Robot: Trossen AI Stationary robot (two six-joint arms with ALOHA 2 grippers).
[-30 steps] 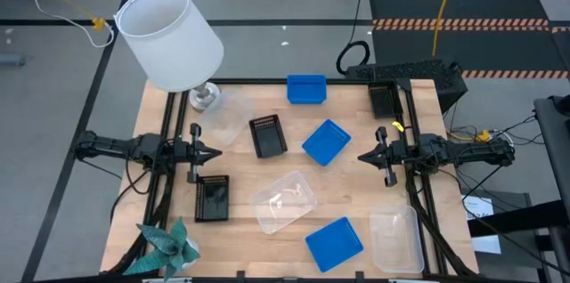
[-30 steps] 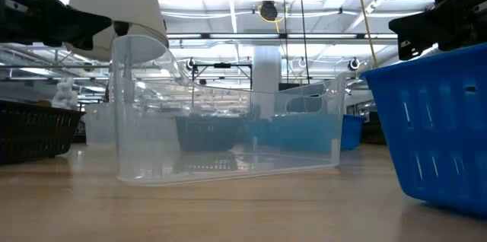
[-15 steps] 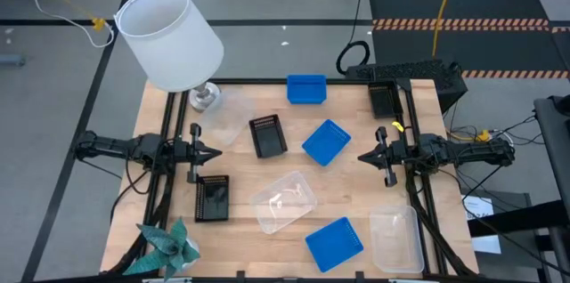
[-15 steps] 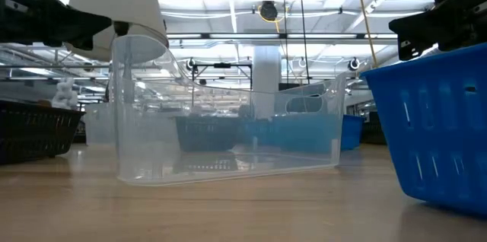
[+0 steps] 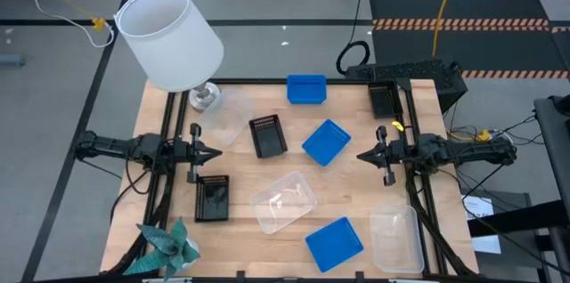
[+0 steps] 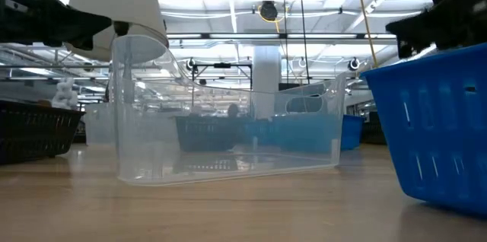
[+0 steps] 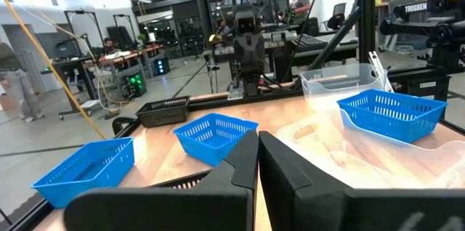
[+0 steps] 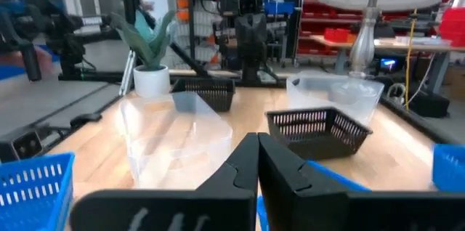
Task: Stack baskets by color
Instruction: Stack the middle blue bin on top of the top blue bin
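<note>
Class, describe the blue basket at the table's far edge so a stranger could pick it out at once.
Start at the white lampshade over the table's far left corner. Move right along the far edge to the blue basket. Unlike the other blue baskets, it sits square against that edge.

left hand [image 5: 216, 152]: lamp [image 5: 171, 36] behind, slotted basket [image 5: 212, 198] just before | right hand [image 5: 361, 156]: basket [image 5: 326, 141] just beside, lidless bin [image 5: 396, 238] before | between hands: basket [image 5: 284, 200], bench [image 5: 356, 198] centre
</note>
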